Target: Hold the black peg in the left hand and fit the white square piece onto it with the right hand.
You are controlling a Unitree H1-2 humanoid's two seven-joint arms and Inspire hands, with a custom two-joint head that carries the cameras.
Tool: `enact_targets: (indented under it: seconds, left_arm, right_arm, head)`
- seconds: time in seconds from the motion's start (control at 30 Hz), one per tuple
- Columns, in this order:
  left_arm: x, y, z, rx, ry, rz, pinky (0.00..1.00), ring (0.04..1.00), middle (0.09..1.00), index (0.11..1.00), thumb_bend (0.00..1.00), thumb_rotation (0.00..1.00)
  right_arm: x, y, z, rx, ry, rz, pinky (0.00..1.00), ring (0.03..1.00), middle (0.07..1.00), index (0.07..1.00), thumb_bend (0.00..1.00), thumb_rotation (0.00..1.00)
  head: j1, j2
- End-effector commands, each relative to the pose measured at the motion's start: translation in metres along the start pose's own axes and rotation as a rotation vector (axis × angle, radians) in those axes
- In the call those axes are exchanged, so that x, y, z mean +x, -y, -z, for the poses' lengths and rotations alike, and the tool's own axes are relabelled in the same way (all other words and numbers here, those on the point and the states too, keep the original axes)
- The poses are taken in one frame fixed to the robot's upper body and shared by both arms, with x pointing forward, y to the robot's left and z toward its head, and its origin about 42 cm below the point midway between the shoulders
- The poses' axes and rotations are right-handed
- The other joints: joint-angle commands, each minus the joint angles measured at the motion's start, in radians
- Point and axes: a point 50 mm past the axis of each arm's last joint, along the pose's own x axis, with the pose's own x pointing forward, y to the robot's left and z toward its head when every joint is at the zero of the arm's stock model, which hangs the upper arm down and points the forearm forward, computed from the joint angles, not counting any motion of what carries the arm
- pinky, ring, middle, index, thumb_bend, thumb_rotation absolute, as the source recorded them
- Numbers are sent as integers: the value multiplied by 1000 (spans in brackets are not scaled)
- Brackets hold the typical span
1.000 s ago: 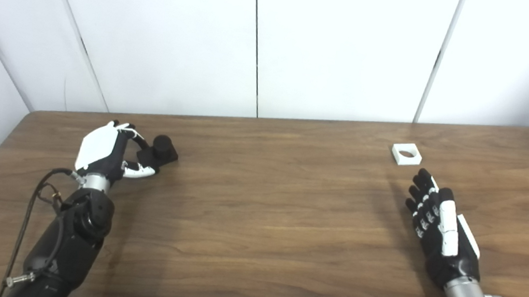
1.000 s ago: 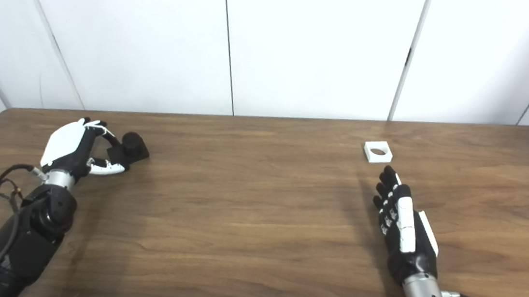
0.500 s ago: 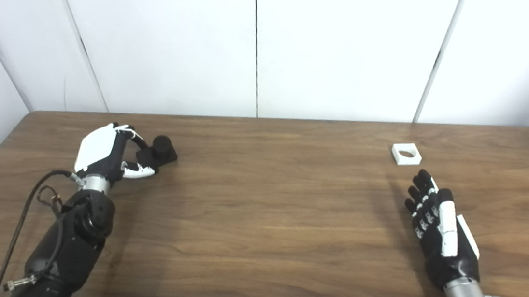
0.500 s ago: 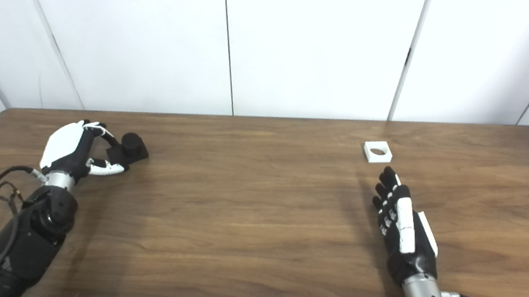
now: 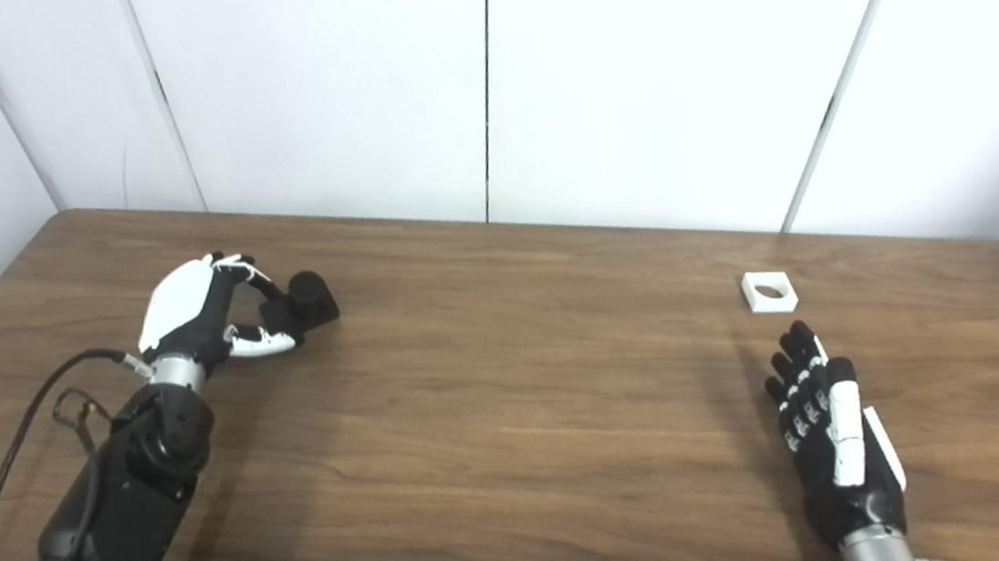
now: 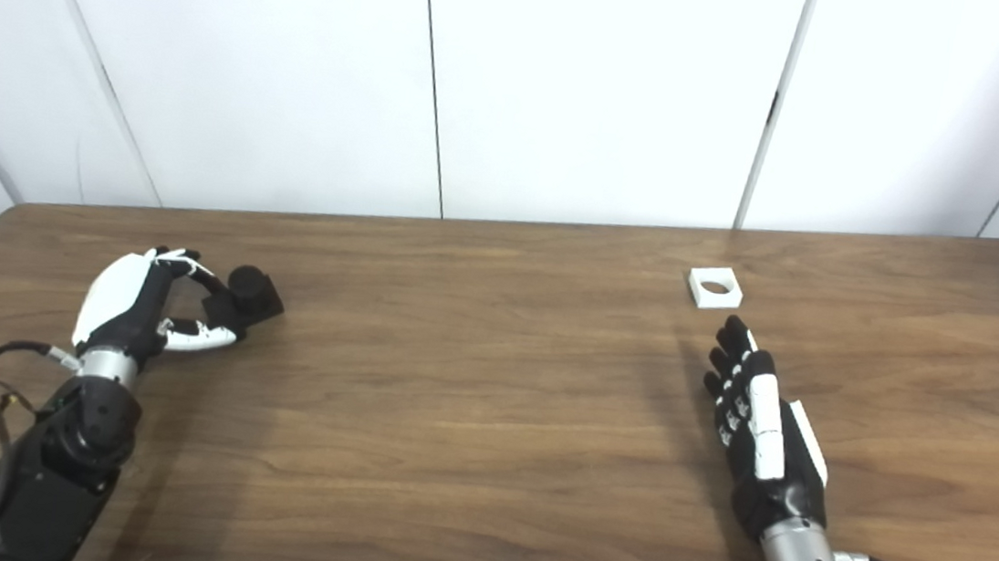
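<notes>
Black and squat on a square base: logging the black peg (image 5: 310, 292) at the left side of the tabletop (image 5: 498, 390), toward the far edge. Finding it pinched by the left robot hand (image 5: 194, 311), with fingertips hooked over the base from above and the thumb pressed in from the near side. Noting a slight lean of the post toward the right. Being unable to tell whether the base is touching the wood or hanging just clear of it.

Locating the white square piece (image 5: 769, 291) well apart, at the right side of the tabletop, lying flat with its round hole facing up and touching nothing. Recording the right robot hand (image 5: 825, 422) just short of it on the near side, spread, fingers apart and pointing toward the piece, holding nothing. Seeing bare wood between fingertips and piece.

Judging the step in hand as moving the gripped peg level toward the near side; fitting not yet begun.

Judging the next move as calling for two things:
- bringing the peg toward the middle with its post pointing up;
- reaching the right robot hand forward over the piece and closing on opposite edges without covering the hole.

Flagging a likely weak point: gripping by the base alone, risking rotation of the peg under load. Flagging also a flat, low piece, apt to slide away under the fingers.
</notes>
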Motion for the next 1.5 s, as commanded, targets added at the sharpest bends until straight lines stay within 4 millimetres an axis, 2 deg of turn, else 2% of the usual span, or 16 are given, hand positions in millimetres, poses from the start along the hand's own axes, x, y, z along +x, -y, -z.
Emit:
enact_targets:
  seconds: [0.0,0.1,0.5,0.7,0.93,1.2,1.47]
  left_arm:
    - [3,-12,-14,0,42,-27,957,977,890,493,500,81]
    - [-5,-10,-18,12,58,1,917,973,894,493,499,83]
    - [-39,2,-41,10,146,32,925,951,880,492,503,79]
    - [-61,16,-53,-13,202,63,923,951,879,493,503,80]
    - [-82,33,-65,-29,256,126,971,970,892,494,501,83]
    - [-108,54,-77,-56,309,178,954,959,893,494,501,87]
    - [-126,61,-91,-85,358,200,946,965,896,494,501,86]
  right_arm:
    - [-2,-4,5,19,-2,-9,1000,1000,999,994,634,1000]
    - [-2,-6,6,21,-3,-11,1000,1000,998,989,638,1000]
    - [0,-14,9,21,-2,-21,1000,1000,1000,985,618,1000]
    - [1,-17,10,34,-4,-21,1000,1000,998,979,611,1000]
    - [1,-23,10,28,-8,-18,1000,1000,998,986,611,1000]
    - [-3,-27,12,32,-10,-12,1000,1000,1000,989,612,1000]
    - [-6,-29,13,29,-17,0,1000,1000,993,981,630,1000]
  head:
    - [0,1]
    - [-1,3]
    - [-6,4]
    - [-9,6]
    - [-17,8]
    - [-33,13]
    - [-40,22]
